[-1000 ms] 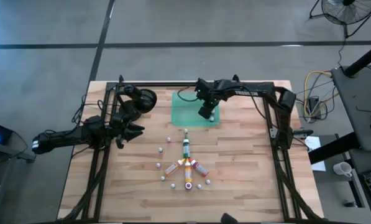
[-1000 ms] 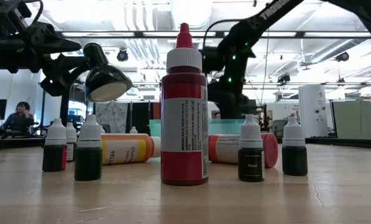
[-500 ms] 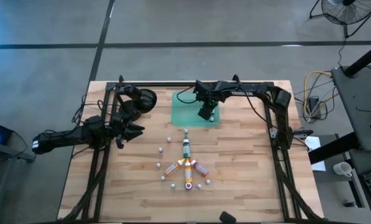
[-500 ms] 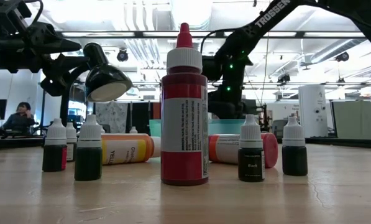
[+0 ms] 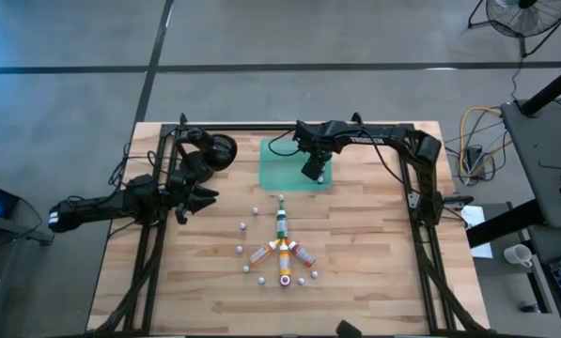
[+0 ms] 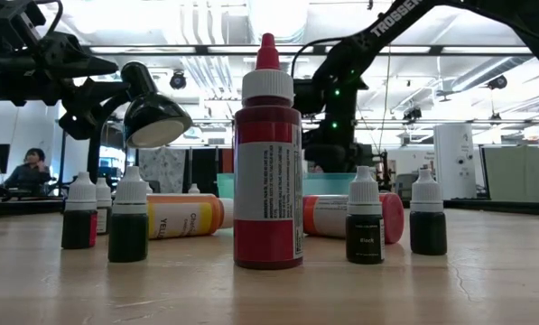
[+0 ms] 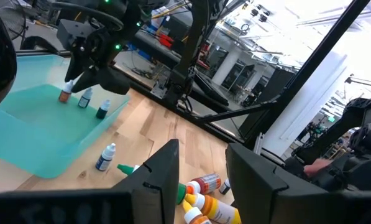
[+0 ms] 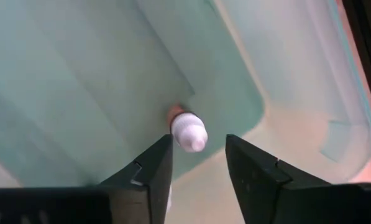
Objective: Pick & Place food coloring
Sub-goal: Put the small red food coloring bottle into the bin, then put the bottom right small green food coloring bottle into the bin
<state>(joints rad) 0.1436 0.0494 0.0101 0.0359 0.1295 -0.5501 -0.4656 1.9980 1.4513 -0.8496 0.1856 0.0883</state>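
Hovering over the green tray (image 5: 296, 161) at about 12 o'clock on the surface (image 5: 374, 263), my right gripper (image 8: 197, 163) has its fingers (image 8: 149, 168) parted, with a small white-capped bottle (image 8: 186, 130) standing in the tray just beyond them; I cannot tell whether they touch it.

The left wrist view shows three small bottles in the tray: that one (image 7: 65, 94) under the right gripper (image 7: 79, 81) and two others (image 7: 86, 98) beside it.

So I judge the job only partly done. Most food coloring (image 5: 281, 252) is still clustered at the surface's centre, toward 6 o'clock from the tray.

My left gripper (image 5: 194, 199) waits at 9 o'clock, fingers (image 7: 163, 177) apart and empty.

Writing: "TROSSEN" on the right arm (image 6: 397, 16); the red bottle (image 6: 267, 176) carries fine print too small to read.
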